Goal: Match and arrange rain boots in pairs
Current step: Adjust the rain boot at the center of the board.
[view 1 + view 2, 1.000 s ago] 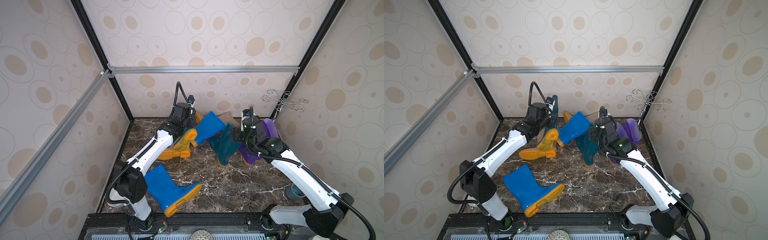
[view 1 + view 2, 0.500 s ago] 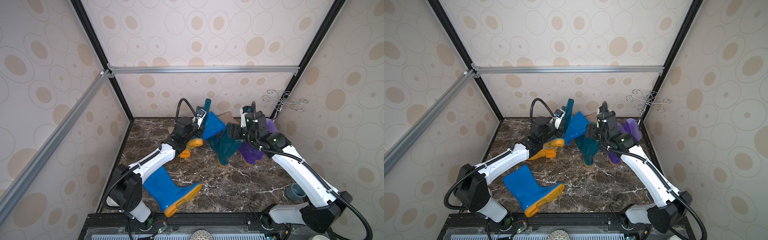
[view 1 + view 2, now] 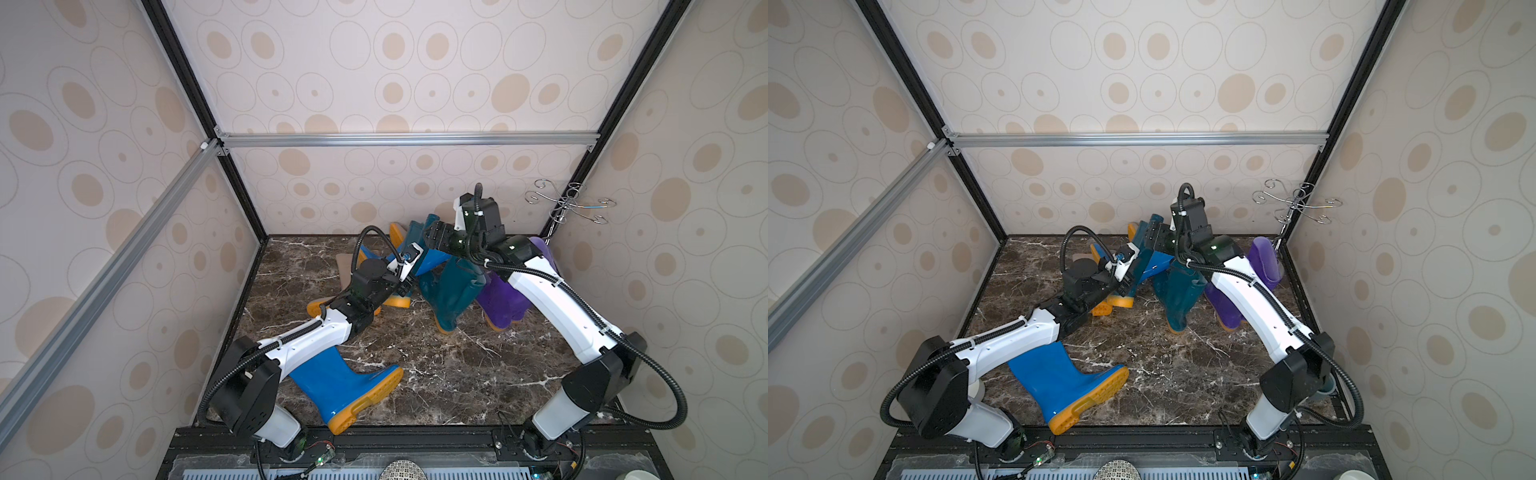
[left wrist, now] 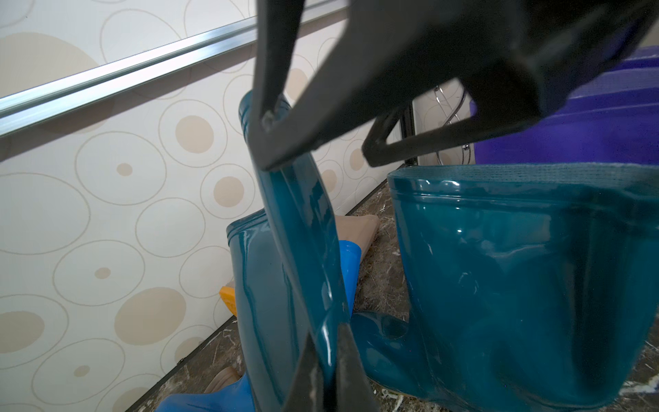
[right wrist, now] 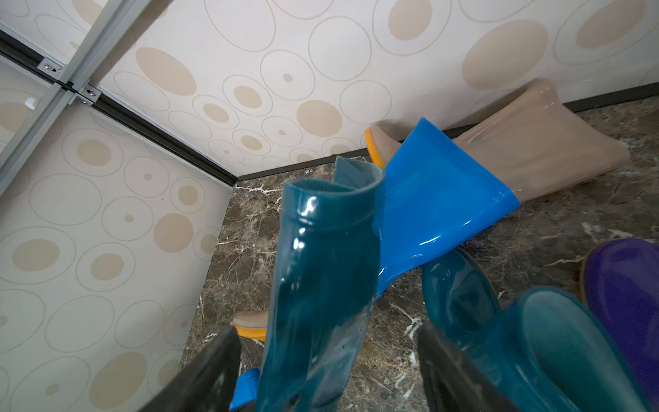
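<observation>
A blue boot (image 5: 438,199) crosses a beige boot (image 5: 545,142) behind the clamped teal boot (image 5: 321,285).

The bench (image 3: 436,374) is dark brown marble veined with white, walled in on three sides. Near its front left a blue boot (image 3: 340,382) lies on its side, orange sole turned to the front edge. Toward the back an upright teal boot (image 3: 451,295) stands on its sole, with a purple boot (image 3: 500,299) just beside it and a second purple boot (image 3: 1262,257) behind, near the back right corner. A beige boot (image 3: 344,268) lies flat at the back left. Another beige boot (image 5: 542,146) lies along the back wall, and a slanting blue boot (image 5: 438,203) crosses in front of it; what props it is hidden
</observation>
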Robot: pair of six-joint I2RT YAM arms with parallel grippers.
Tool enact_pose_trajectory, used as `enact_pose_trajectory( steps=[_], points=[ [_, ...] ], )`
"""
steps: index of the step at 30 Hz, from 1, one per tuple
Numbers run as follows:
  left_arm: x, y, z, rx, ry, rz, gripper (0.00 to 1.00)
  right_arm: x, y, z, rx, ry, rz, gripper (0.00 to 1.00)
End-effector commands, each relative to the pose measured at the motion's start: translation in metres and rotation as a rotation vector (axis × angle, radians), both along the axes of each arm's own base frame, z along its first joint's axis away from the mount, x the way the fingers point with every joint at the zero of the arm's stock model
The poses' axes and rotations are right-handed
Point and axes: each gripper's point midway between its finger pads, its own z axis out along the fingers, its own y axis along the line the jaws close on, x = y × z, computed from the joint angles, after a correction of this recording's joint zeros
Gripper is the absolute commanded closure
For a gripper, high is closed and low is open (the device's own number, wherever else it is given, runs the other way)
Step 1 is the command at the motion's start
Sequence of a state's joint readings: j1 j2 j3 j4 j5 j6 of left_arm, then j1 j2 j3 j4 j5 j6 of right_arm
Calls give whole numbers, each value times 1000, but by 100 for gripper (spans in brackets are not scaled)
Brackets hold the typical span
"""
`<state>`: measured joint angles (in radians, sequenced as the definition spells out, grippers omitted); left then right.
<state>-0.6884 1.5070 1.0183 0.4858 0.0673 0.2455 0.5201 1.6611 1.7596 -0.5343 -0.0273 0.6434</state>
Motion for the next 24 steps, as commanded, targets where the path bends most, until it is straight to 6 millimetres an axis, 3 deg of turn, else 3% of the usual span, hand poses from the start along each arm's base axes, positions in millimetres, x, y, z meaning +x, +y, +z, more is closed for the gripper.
enact_pose_trajectory(
  steps=[1,4,5,8,9,10,11,12,13,19,24],
  points=[
    [-15,1,60,-70,-194,-15,100,6,7,8,46,14,-18,21],
    [-19,-1,62,-70,-207,-29,100,14,6,-3,2,43,-36,25],
    [-20,-1,61,-69,-205,-31,100,16,6,-5,-9,50,-41,37],
    [-19,1,56,-60,-191,-23,100,20,10,-2,-12,38,-28,86],
    [-20,3,55,-63,-182,-15,100,20,13,0,-5,29,-15,98],
    [-21,5,55,-67,-177,-7,96,21,15,1,-3,22,-5,100],
    [-22,9,55,-80,-166,3,60,21,18,3,-2,10,6,100],
    [-23,14,57,-95,-152,22,13,20,22,5,4,-6,24,100],
    [-22,18,59,-103,-137,41,0,20,25,6,7,-21,36,100],
    [-9,47,74,-145,-7,113,0,6,43,15,-3,-149,101,100],
    [21,63,78,-263,219,132,0,-6,45,12,-38,-187,120,100]
  ],
)
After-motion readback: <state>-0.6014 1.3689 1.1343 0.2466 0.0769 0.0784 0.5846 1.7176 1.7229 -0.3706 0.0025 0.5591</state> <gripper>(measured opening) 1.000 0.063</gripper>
